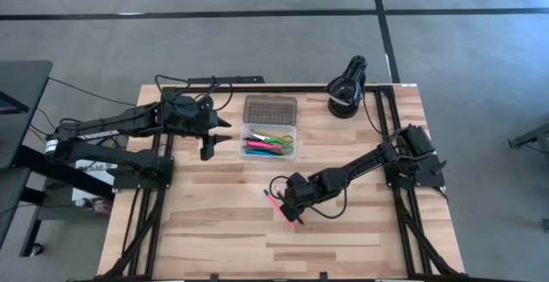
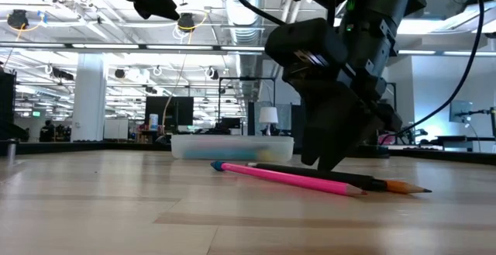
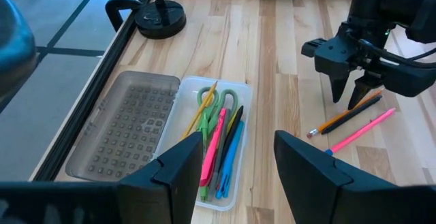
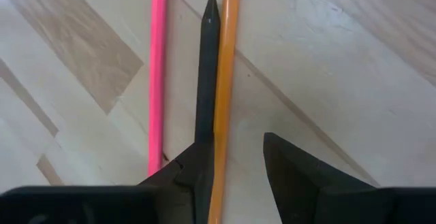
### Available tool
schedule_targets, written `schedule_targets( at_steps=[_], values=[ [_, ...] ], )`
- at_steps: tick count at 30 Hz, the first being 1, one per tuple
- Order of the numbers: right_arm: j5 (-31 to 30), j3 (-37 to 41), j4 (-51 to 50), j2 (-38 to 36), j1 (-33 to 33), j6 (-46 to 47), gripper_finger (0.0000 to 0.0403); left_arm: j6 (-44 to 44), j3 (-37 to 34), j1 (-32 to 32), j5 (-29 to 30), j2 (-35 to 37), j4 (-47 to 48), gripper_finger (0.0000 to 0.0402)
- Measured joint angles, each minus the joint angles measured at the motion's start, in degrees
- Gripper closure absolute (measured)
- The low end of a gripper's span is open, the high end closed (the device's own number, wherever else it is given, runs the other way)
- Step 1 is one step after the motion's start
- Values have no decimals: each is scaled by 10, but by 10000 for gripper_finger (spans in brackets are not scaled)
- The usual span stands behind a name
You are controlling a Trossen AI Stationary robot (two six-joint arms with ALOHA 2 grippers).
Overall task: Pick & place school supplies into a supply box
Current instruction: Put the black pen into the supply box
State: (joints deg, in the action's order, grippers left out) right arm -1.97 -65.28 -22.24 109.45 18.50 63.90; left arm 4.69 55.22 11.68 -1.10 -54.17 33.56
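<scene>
The supply box [image 1: 269,141] is a clear tray holding several pens and green-handled scissors [image 3: 219,100]. Its grey dotted lid [image 1: 269,109] lies flat beside it on the far side. A pink pen [image 4: 158,74], a black pencil [image 4: 208,67] and an orange pencil [image 4: 226,81] lie side by side on the table. My right gripper [image 4: 235,146] points steeply down over them, open. The orange pencil runs between its fingers, close to one finger [image 4: 194,173], and the black pencil passes under that finger. My left gripper [image 1: 219,136] hangs open above the table, left of the box. My right gripper comes from above with its fingers astride the orange pencil [image 4: 219,163]. Its tip [image 2: 332,162] is down at the level of the pencils. I cannot tell whether either finger touches a pencil. All three lie flat on the table.
A black round desk lamp [image 1: 346,93] stands at the far right corner. Black frame rails run along the table's left and right edges. Bare wood lies near the front edge [image 1: 274,256].
</scene>
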Motion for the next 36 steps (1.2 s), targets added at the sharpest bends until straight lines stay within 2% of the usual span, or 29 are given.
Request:
schedule_targets(
  at_steps=[6, 18, 36],
  values=[
    [-1, 0, 4, 5, 0, -13, 285, 0, 0, 0, 0, 0, 0, 224],
    [-41, 0, 4, 5, 6, -29, 285, 0, 0, 0, 0, 0, 0, 224],
    [-59, 0, 10, 5, 17, -16, 285, 0, 0, 0, 0, 0, 0, 224]
  ],
)
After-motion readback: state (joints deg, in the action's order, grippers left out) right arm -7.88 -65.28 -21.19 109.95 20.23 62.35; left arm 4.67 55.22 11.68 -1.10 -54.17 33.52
